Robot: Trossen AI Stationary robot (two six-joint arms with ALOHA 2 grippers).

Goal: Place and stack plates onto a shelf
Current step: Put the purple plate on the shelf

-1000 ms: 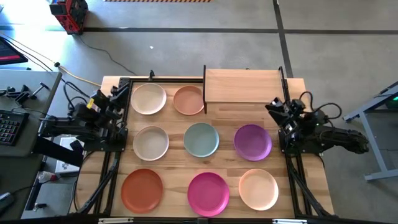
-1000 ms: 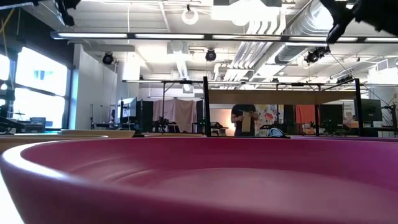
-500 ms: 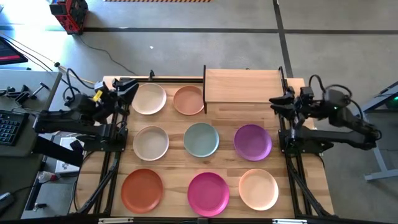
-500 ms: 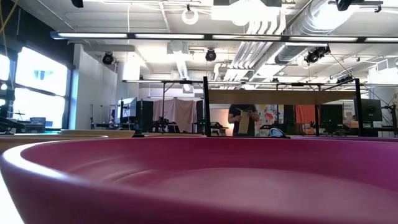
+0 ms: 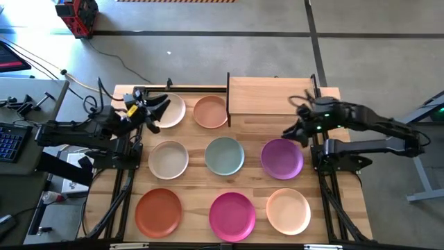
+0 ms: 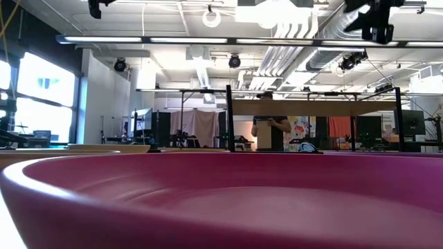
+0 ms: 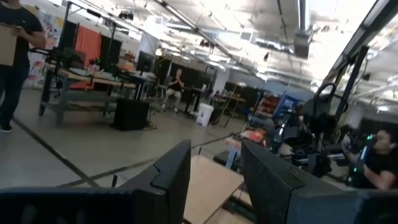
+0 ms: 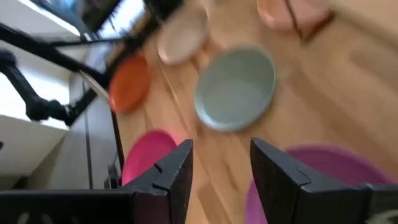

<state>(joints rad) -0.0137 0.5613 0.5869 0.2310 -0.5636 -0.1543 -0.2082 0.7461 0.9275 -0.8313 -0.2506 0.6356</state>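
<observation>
Plates: eight round plates lie flat on the wooden tabletop [image 5: 250, 128], none stacked. Far row, from the left edge: a cream plate [image 5: 166, 110] and a peach plate [image 5: 210, 111], the latter just beside the shelf. Middle row: a pale beige plate [image 5: 168, 158], a grey-teal plate [image 5: 225, 155] and a purple plate [image 5: 282, 157]. Near-edge row: a rust-orange plate [image 5: 158, 211], a magenta plate [image 5: 232, 214] and a pale pink plate [image 5: 288, 210].

Shelf [image 5: 270, 94]: a light-wood board on thin black uprights at the far edge, right of centre; its top bears no plate. In the low view it shows as a thin board [image 6: 315, 107] beyond the magenta rim that fills the foreground.

Left gripper [image 5: 157, 110]: raised over the left edge of the cream plate near the far-left corner. In the left wrist view its two dark fingers [image 7: 171, 180] stand parted with nothing between them.

Right gripper [image 5: 293, 129]: above the tabletop just beyond the far rim of the purple plate, near the shelf's front edge. In the right wrist view its fingers [image 8: 174, 171] are spread and empty, with the purple and grey-teal plates below; how high it hangs is hard to judge.

A person [image 6: 270, 131] stands in the room beyond the table.
</observation>
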